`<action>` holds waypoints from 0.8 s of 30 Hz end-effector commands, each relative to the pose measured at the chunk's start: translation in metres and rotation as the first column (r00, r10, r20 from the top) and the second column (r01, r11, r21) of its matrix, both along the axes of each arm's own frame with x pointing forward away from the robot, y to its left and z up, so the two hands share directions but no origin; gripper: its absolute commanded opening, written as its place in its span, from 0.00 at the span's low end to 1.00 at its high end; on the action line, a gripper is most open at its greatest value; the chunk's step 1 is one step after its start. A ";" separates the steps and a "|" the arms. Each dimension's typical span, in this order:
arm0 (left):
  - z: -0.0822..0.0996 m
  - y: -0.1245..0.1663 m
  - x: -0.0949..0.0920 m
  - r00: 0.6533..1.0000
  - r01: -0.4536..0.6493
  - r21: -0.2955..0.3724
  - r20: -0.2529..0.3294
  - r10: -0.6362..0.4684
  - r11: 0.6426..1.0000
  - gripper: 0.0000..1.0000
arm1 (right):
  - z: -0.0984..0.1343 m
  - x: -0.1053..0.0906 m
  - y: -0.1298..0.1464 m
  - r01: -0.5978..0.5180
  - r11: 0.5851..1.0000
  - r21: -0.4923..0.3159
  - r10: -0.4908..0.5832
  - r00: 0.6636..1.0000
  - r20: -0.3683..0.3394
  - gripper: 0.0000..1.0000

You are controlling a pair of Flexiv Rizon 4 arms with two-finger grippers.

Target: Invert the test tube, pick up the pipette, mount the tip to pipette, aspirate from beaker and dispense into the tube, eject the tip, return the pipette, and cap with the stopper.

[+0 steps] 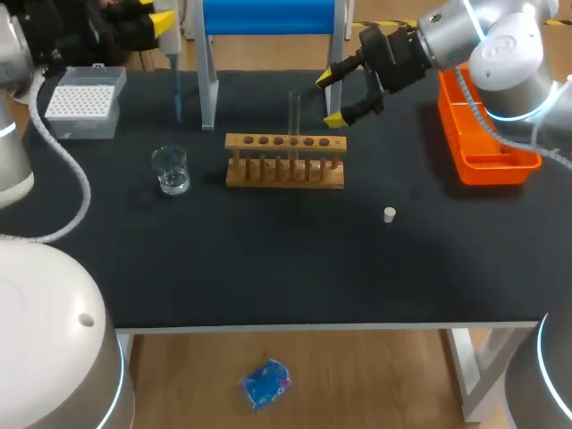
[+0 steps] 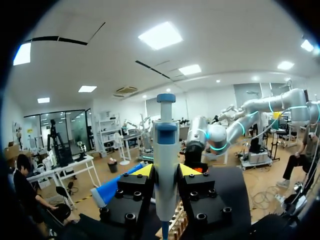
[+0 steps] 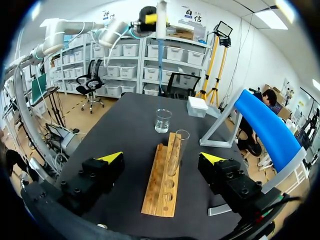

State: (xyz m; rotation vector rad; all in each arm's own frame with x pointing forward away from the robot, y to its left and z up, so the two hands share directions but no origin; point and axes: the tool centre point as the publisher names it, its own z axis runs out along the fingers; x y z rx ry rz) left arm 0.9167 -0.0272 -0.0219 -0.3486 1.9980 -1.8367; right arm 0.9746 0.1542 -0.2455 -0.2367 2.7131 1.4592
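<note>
My left tool (image 2: 166, 172) is clenched on the pipette (image 2: 166, 150). Both fingers press on its white body, one from each side. The pipette stands straight up and down in the grip, with its blue push button on top. In the head view the pipette (image 1: 174, 67) hangs over the far left part of the tabletop (image 1: 268, 259), between the tip box (image 1: 82, 103) and a leg of the blue stand (image 1: 268, 18).

My right tool (image 1: 332, 96) is released, and its two yellow tips are spread wide with nothing between them. It hangs just beside the test tube (image 1: 294, 112), on that tube's right side, and does not touch it. From the right wrist, the test tube (image 3: 177, 150) stands upright in the wooden rack (image 3: 162, 182), open end up, ahead of the spread fingers.

The rack (image 1: 284, 161) sits in the middle of the tabletop. The glass beaker (image 1: 170, 170) stands to its left, a little apart. The small white stopper (image 1: 389, 214) lies on the tabletop nearer to me and to the right of the rack. An orange bin (image 1: 483, 134) sits at the right edge, under my right arm.
</note>
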 end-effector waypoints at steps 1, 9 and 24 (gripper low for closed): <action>0.018 -0.025 0.017 0.997 0.073 0.043 -0.020 -0.072 0.996 0.00 | 0.000 0.000 -0.001 -0.001 1.000 -0.001 0.001 1.000 0.001 1.00; 0.036 -0.077 0.031 0.974 0.224 0.018 -0.028 -0.224 0.974 0.00 | 0.000 0.000 -0.001 -0.001 1.000 -0.001 0.001 1.000 0.001 1.00; 0.044 -0.139 0.062 0.934 0.353 -0.037 -0.039 -0.354 0.935 0.00 | 0.000 0.000 -0.001 -0.001 1.000 -0.001 0.001 1.000 0.001 1.00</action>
